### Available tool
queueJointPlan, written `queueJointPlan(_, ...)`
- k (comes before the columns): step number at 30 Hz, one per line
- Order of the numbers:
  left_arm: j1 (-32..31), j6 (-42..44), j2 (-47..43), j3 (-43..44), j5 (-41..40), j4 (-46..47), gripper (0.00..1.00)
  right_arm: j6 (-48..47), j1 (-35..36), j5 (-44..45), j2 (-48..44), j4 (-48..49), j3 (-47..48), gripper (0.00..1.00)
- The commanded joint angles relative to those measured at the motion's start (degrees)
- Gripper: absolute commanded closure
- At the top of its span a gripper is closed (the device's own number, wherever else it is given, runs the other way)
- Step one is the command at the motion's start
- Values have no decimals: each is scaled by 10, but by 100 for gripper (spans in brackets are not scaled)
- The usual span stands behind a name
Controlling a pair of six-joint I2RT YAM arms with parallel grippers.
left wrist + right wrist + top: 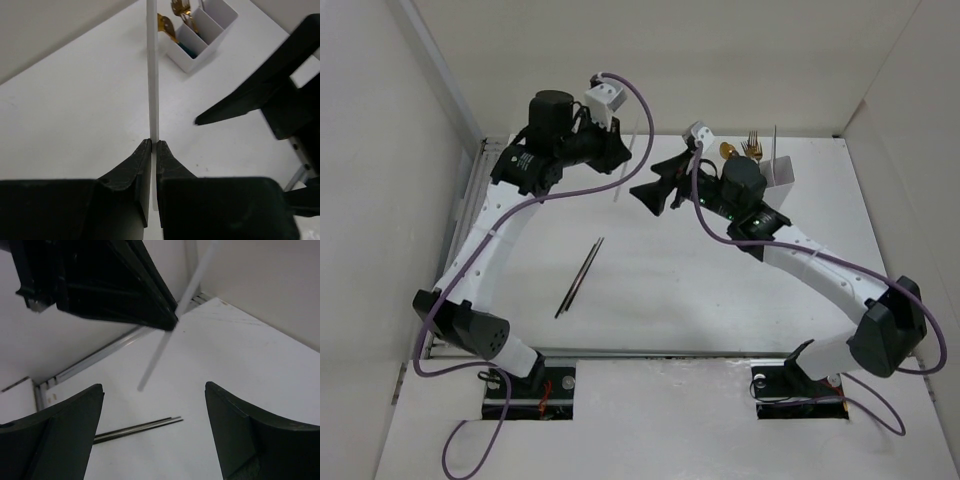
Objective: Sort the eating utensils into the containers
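My left gripper (623,158) is raised over the back middle of the table, shut on a thin pale chopstick (628,165) that hangs nearly upright. In the left wrist view the fingers (154,143) pinch the chopstick (152,75) partway along its length. My right gripper (646,196) is open and empty just right of that chopstick; its wrist view shows the stick (167,340) ahead of the open jaws (155,387). A pair of dark chopsticks (580,277) lies on the table, also seen in the right wrist view (140,427). The white divided container (782,175) at the back right holds gold-headed forks and spoons (750,148).
White walls enclose the table on the left, back and right. A metal rail (470,210) runs along the left edge. Purple cables loop off both arms. The container (212,22) and the right gripper's black finger (260,95) show in the left wrist view.
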Motion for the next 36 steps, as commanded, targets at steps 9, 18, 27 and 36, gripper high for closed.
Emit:
queueJointPlan(9,-98,-18,-50,15,-38,-19,100,99,10,-23,29,137,16,18)
queueJointPlan(18,-116,-18,-67,5,-72,-19,100,109,10,-9,12,125,-14,57)
queueJointPlan(27,-116,-12,-72,-34,-55,-19,100,90,10,0,6,125,-14,100)
queueJointPlan(36,-116,-12,-83,-47,-180,-19,0,-88,-63,178,-25,-3,-6,100)
